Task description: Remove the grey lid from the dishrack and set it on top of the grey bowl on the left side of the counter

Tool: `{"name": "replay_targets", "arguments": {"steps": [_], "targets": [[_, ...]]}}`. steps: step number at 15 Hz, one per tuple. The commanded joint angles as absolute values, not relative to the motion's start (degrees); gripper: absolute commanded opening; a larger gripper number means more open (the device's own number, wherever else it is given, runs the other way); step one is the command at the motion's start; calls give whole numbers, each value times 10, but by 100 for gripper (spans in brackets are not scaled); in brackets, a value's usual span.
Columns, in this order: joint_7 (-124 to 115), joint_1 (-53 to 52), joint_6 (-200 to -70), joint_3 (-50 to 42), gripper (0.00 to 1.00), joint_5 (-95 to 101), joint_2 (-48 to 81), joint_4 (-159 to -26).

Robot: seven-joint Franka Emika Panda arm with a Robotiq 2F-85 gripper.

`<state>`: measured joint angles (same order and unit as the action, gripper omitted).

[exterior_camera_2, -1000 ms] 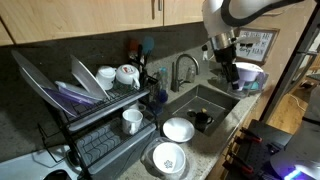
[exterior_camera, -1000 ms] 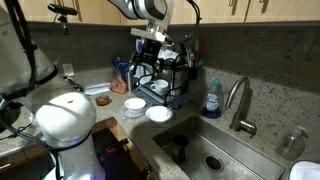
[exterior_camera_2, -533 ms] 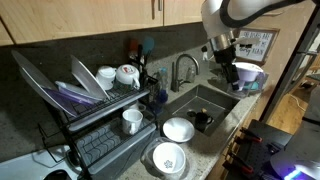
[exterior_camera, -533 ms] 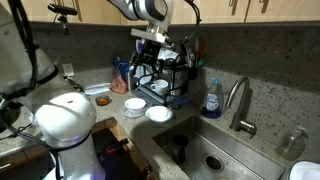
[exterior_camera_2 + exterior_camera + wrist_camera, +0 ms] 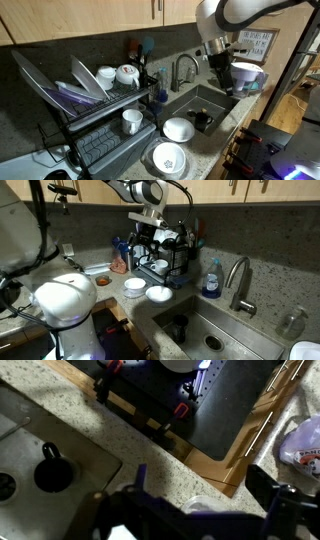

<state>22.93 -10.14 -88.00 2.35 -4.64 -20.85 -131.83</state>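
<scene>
The black wire dishrack (image 5: 168, 258) (image 5: 95, 125) stands on the counter beside the sink. In an exterior view, a light grey flat piece (image 5: 88, 80) that looks like the grey lid leans in the rack's upper slots. A larger dark grey sheet (image 5: 40, 72) leans next to it. The grey bowl (image 5: 133, 285) (image 5: 168, 158) sits in front of the rack with a white bowl (image 5: 158, 293) (image 5: 178, 129) beside it. My gripper (image 5: 150, 225) (image 5: 218, 62) (image 5: 200, 500) hangs open and empty above the counter. It is level with the rack's top and away from the lid. In the wrist view a pale rim (image 5: 205, 506) shows between the fingers.
The steel sink (image 5: 215, 335) (image 5: 200, 100) with its faucet (image 5: 238, 285) (image 5: 183, 70) lies next to the rack. A blue soap bottle (image 5: 211, 278) stands behind the sink. A white mug (image 5: 131, 120) and cups sit in the rack. A wooden board (image 5: 215, 445) shows in the wrist view.
The arm has shifted a little sideways toward the rack, with the gripper still open. The dishes have not moved.
</scene>
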Motion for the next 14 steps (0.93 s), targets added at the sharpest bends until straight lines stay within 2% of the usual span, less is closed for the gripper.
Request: {"name": "replay_targets", "arguments": {"steps": [1, 7, 14], "targets": [[188, -117, -938, 49, 100, -110, -194, -1316], [115, -122, -1049, 80, 100, -199, -183, -1318], [133, -126, -1035, 90, 100, -160, -179, -1316]]}}
